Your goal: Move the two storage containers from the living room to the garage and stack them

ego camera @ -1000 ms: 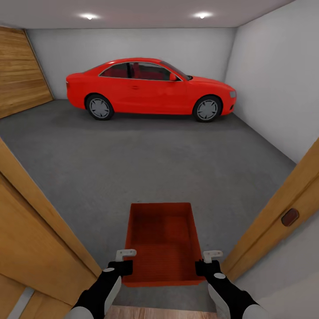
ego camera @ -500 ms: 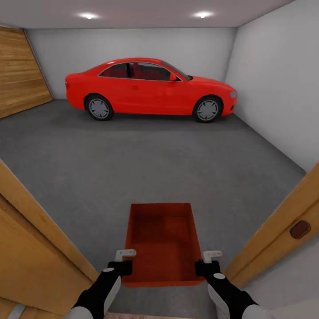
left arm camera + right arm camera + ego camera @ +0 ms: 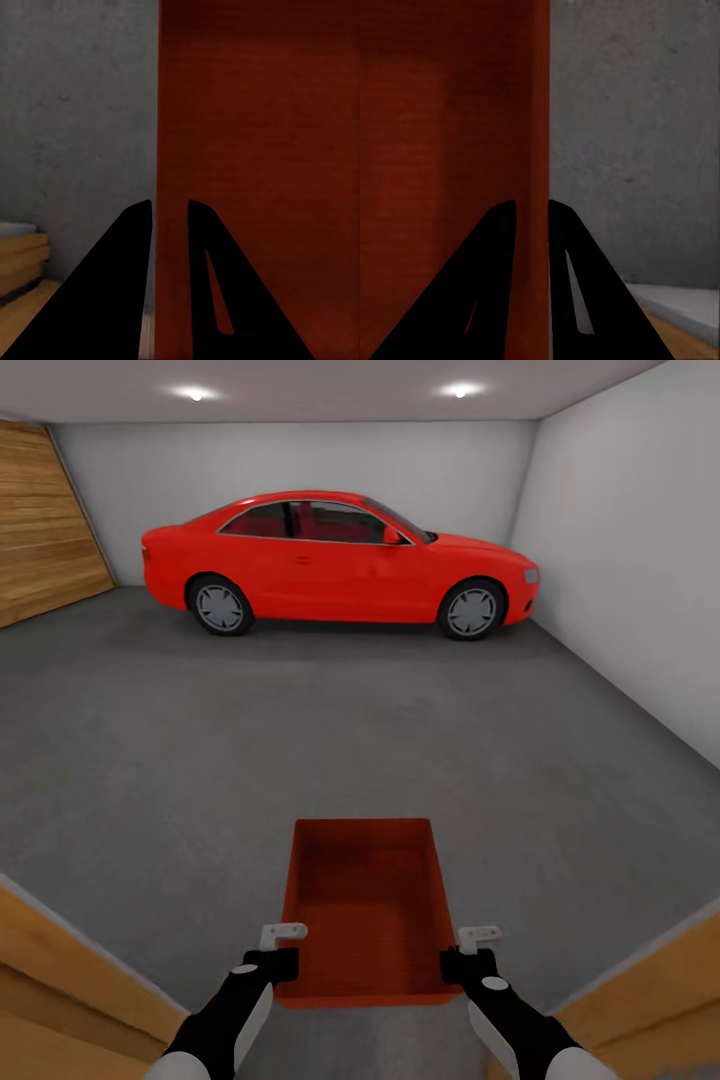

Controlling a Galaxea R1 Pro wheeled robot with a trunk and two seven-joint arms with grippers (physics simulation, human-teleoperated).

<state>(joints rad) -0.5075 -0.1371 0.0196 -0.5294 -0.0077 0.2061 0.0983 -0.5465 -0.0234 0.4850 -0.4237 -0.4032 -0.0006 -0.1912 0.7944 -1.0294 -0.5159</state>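
Note:
An orange-red storage container (image 3: 365,905) hangs in front of me, carried level between both arms above the dark grey garage floor (image 3: 300,740). My left gripper (image 3: 283,950) is shut on the container's left wall (image 3: 160,150), one finger on each side of the thin wall. My right gripper (image 3: 466,952) is shut the same way on the container's right wall (image 3: 540,135). The ribbed bottom is bare inside.
A red coupe car (image 3: 335,560) is parked across the far end of the garage. White walls stand at the back and right, a wood-panelled wall (image 3: 45,530) at the left. Wooden door-frame edges (image 3: 70,980) flank me low on both sides.
The whole view has advanced through the doorway into the garage; the wooden frame edges have slid down and outward. The container and both grippers keep their places relative to me.

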